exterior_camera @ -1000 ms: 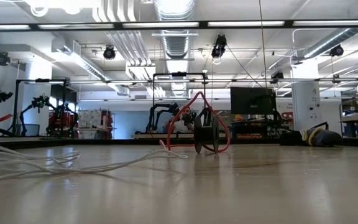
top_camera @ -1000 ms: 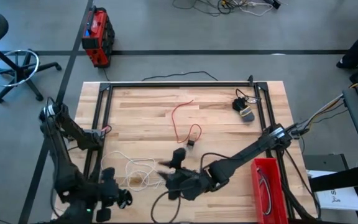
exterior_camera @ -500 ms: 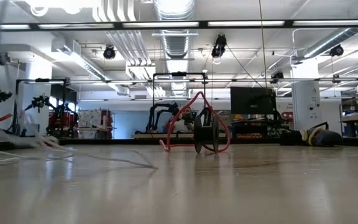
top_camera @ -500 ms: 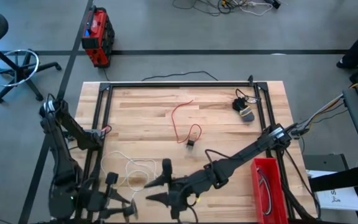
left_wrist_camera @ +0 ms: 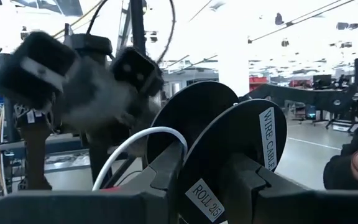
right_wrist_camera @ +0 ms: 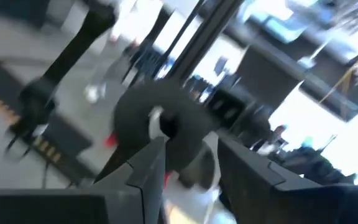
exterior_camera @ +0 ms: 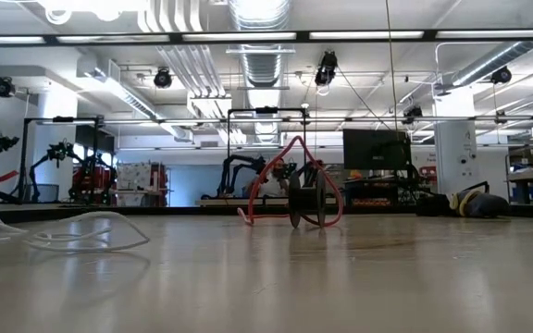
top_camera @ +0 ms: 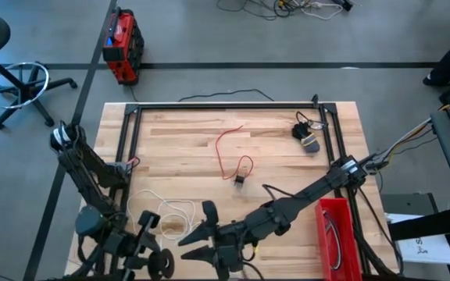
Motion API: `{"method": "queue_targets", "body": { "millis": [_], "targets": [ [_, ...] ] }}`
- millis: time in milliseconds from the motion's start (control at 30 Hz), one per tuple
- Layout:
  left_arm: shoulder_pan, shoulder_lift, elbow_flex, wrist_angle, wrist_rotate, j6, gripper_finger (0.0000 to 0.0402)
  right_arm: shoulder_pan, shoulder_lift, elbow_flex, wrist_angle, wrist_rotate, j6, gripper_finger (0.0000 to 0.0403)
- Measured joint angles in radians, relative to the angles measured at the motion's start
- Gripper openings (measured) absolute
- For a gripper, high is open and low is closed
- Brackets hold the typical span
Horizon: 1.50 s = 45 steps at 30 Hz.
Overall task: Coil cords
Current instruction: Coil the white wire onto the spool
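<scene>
Black fingers grip a spool at the table's near edge.

We see the left gripper (top_camera: 143, 242) clamped on a black spool (left_wrist_camera: 229, 149) with the white cord (top_camera: 166, 212) just beside it; the right gripper (top_camera: 201, 242) is open and empty. Farther out, the red cord (top_camera: 229, 152) lies mid-table, the black cord (top_camera: 307, 133) by the far right corner, and a red bin (top_camera: 336, 234) stands at the table's (top_camera: 178, 140) right edge.

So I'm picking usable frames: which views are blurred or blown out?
Right wrist view: smeared throughout. Left wrist view: the spool sharp, the dark arm parts behind it blurred, background overexposed. High view: sharp. Low view: clear; the red cord crisp, the tabletop reflecting ceiling lights.
</scene>
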Motion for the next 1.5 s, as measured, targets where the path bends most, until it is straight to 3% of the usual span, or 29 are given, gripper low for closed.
{"method": "queue_targets", "body": {
  "millis": [300, 467, 600, 933, 1500],
  "targets": [
    [0.019, 0.0, -0.004, -0.11, -0.005, 0.003, 0.0077, -0.026, 0.012, -0.001, -0.118, 0.006, -0.026, 0.0125],
    [0.018, 0.0, -0.005, -0.211, -0.07, 0.031, 0.0077, -0.042, 0.04, -0.001, -0.152, -0.001, -0.042, 0.0122],
    [0.016, 0.0, -0.005, -0.292, -0.142, 0.091, 0.0077, -0.06, 0.057, -0.001, -0.158, -0.01, -0.045, 0.0135],
    [0.01, -0.013, -0.005, -0.347, -0.211, 0.192, 0.0077, -0.082, 0.061, 0.0, -0.176, -0.022, 0.019, 0.0187],
    [-0.003, -0.071, -0.005, -0.348, -0.158, 0.166, 0.0077, -0.053, 0.06, 0.039, -0.219, -0.021, 0.029, 0.0184]
  ]
}}
